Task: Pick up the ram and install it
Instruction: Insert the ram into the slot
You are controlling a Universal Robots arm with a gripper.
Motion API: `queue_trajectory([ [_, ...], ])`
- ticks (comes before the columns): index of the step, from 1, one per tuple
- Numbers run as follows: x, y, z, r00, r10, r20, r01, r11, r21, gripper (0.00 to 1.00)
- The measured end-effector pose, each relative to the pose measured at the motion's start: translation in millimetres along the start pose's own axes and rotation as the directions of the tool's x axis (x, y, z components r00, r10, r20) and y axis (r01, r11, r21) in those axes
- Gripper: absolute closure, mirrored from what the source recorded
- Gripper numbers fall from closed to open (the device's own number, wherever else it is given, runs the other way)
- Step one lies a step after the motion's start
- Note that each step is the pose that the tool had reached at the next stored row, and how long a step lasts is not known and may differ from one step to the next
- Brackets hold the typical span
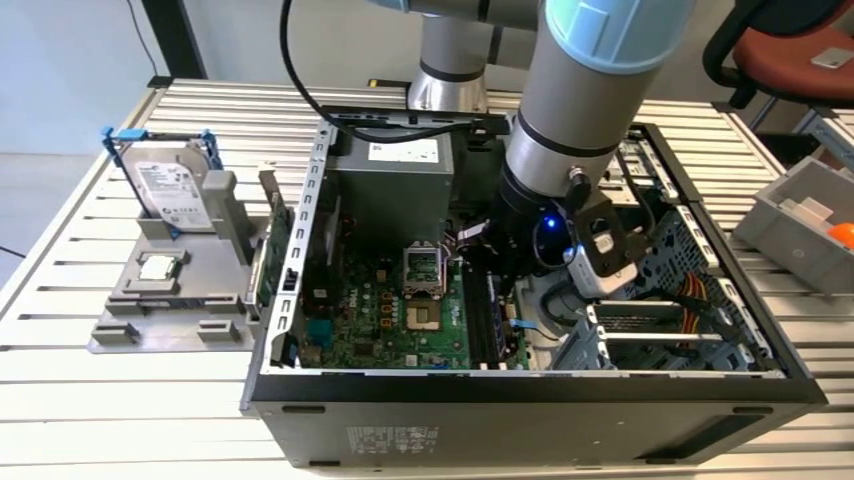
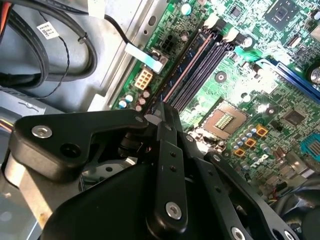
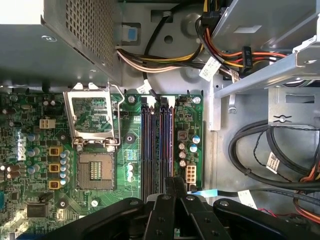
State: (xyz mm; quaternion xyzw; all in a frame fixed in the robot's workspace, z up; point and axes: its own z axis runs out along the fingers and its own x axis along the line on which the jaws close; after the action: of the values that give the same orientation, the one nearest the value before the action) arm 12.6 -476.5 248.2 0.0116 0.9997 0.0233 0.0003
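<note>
I had the fingers (image 3: 171,192) closed thin over the ram (image 3: 165,145), which stood in its motherboard (image 3: 90,150) slot; pressing straight down, evenly, seemed the way to seat it.

Exterior view: even, bright ambient light; the slatted table (image 1: 120,400) is pale and nearly washed out at lower left, while the open computer case (image 1: 534,390) holds a shadowed interior. Second wrist view: glare whitens the motherboard (image 2: 260,75) at upper right; the near gripper (image 2: 162,117) is dark and soft-focused.
</note>
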Motion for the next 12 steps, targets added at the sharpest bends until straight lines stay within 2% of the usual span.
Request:
queue_trajectory([
  [8,0.0,0.0,0.8,1.0,-0.003,0.0,0.003,1.0,-0.0006,1.0],
  [12,0.0,0.0,1.0,0.9987,-0.051,-0.0021,0.051,0.9987,-0.0008,1.0],
])
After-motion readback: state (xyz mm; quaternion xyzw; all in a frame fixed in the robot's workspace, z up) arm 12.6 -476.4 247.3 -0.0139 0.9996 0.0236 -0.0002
